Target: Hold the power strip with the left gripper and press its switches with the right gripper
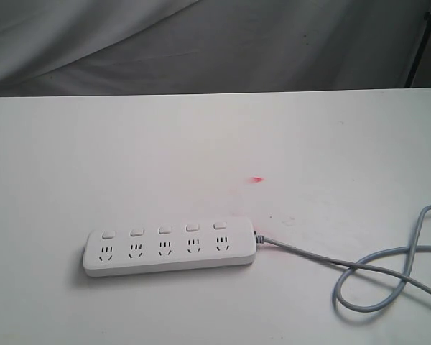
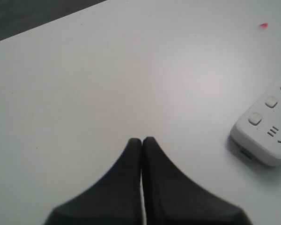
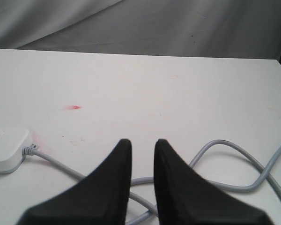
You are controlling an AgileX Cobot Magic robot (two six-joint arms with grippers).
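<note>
The white power strip [image 1: 171, 248] lies flat near the front of the white table [image 1: 201, 144], its row of switches [image 1: 164, 230] on the far side of the sockets. Its grey cord [image 1: 388, 273] loops away to the right. Neither gripper shows in the exterior view. In the left wrist view my left gripper [image 2: 142, 139] is shut and empty over bare table, with the strip's end [image 2: 267, 131] and a switch [image 2: 255, 119] off to one side. My right gripper [image 3: 144, 142] stands slightly open above the cord's loop [image 3: 225, 183], holding nothing; the strip's cord end [image 3: 7, 150] is apart from it.
A small red mark [image 1: 256, 180] sits on the table behind the strip. Grey cloth [image 1: 201, 43] hangs beyond the table's far edge, and a black stand [image 1: 420, 50] rises at the back right. The cord loop runs to the table's right edge.
</note>
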